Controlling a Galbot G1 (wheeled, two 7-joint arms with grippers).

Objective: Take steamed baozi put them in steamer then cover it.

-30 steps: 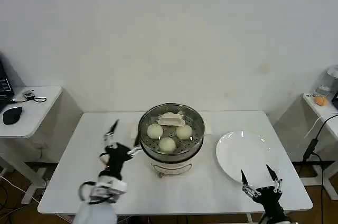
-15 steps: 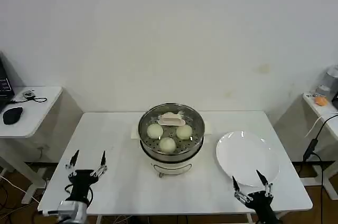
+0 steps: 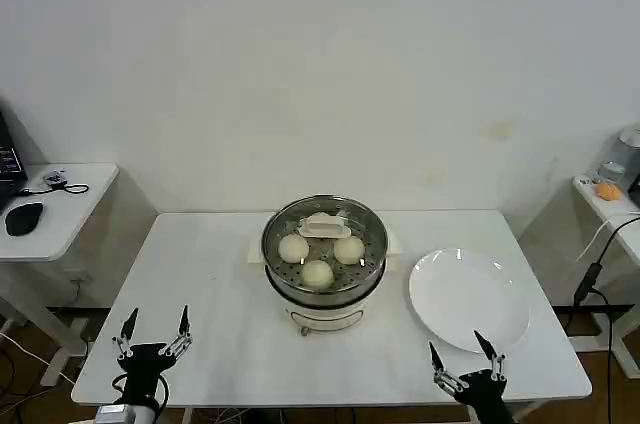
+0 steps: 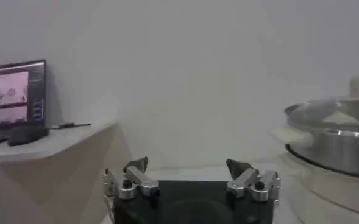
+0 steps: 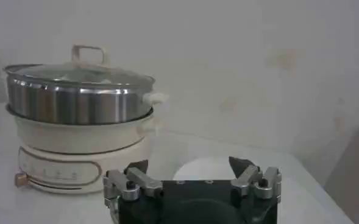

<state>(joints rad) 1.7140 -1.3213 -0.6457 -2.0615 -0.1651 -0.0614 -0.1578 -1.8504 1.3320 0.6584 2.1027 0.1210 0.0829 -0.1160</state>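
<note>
The steamer (image 3: 325, 289) stands in the middle of the table with the glass cover (image 3: 368, 234) resting on it, its cream handle (image 3: 325, 230) on top. Through the glass I see four baozi (image 3: 317, 273) on the perforated tray. My left gripper (image 3: 152, 329) hangs open and empty near the front left edge of the table, well away from the pot. My right gripper (image 3: 462, 362) is open and empty at the front right edge, just in front of the plate. The left wrist view has the left gripper (image 4: 190, 165) and the steamer (image 4: 337, 149); the right wrist view has the right gripper (image 5: 190, 165) and the covered steamer (image 5: 75, 103).
A bare white plate (image 3: 468, 296) lies to the right of the steamer, also seen as the plate (image 5: 209, 169). A side desk with a mouse (image 3: 22, 218) stands to the left and a monitor (image 4: 14, 91) sits on it. Another small table (image 3: 605, 194) is at the right.
The left gripper has pulled away from the steamer's side, back to the front left edge. The right gripper has sunk slightly toward the front edge. The cover stays on the steamer.
</note>
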